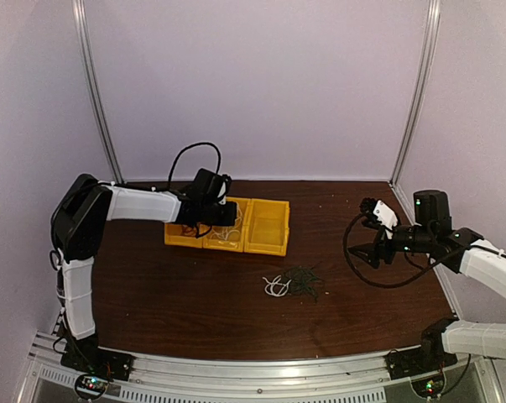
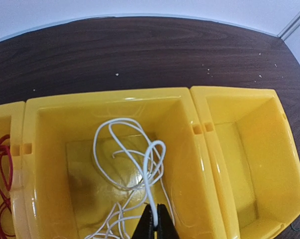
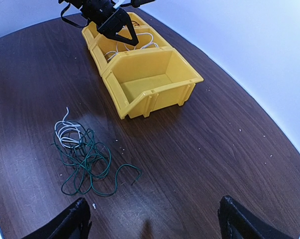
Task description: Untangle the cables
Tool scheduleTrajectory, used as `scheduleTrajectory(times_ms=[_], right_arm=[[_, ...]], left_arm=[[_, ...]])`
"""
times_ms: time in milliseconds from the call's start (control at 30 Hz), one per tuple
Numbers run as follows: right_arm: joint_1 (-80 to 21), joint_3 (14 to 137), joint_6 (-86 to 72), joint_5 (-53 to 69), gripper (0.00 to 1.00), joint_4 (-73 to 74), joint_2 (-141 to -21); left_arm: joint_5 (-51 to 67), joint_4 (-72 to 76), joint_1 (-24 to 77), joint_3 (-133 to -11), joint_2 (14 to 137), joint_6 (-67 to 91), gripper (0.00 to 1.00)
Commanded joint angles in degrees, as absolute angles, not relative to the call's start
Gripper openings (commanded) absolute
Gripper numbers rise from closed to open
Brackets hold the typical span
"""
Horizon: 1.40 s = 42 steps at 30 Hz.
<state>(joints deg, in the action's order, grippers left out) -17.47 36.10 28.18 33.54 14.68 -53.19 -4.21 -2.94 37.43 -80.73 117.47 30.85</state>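
My left gripper (image 2: 156, 225) is shut on a white cable (image 2: 149, 169) and holds it over the middle yellow bin (image 2: 187, 119), where white loops lie on the bin floor. A red cable (image 2: 0, 164) lies in the left bin. On the table a dark green cable (image 3: 87, 162) is tangled with a small white cable (image 3: 65, 133); the tangle also shows in the top view (image 1: 294, 284). My right gripper (image 3: 152, 219) is open and empty, above the table near the green cable. My left gripper also shows in the top view (image 1: 227, 220).
Three yellow bins (image 1: 269, 227) stand side by side at the back middle of the brown table (image 1: 194, 294). The right bin (image 3: 154, 82) is empty. Pale walls and metal posts enclose the table.
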Motion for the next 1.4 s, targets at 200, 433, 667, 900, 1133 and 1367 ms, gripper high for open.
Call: scheduleTrajectory(times_ms=[200,433,667,900,1133,1367], right_arm=[[-16.96,35.51,29.37,33.25,0.90,13.95,-52.37],[-16.96,35.63,31.60,35.02,0.87,14.66,-53.88],[-18.15,37.56,35.06,37.95,0.83,18.09,-57.28],[-26.31,42.19,37.13,33.92,0.81,20.67,-67.04],[-31.62,48.72,37.27,32.34,0.80,20.25,-79.60],[-33.12,53.31,37.23,32.29,0.77,19.78,-91.39]], left_arm=[[-4.49,-2.83,37.18,-83.44,116.56,31.18,0.41],[-5.12,-2.93,37.97,-79.55,107.64,28.79,0.54],[-3.14,4.72,41.99,-68.88,94.29,22.76,0.55],[13.94,18.67,49.91,-52.37,86.76,15.07,0.54],[13.63,14.52,50.98,-51.11,93.82,25.96,0.53],[18.96,22.70,50.98,-49.32,100.22,34.66,0.53]])
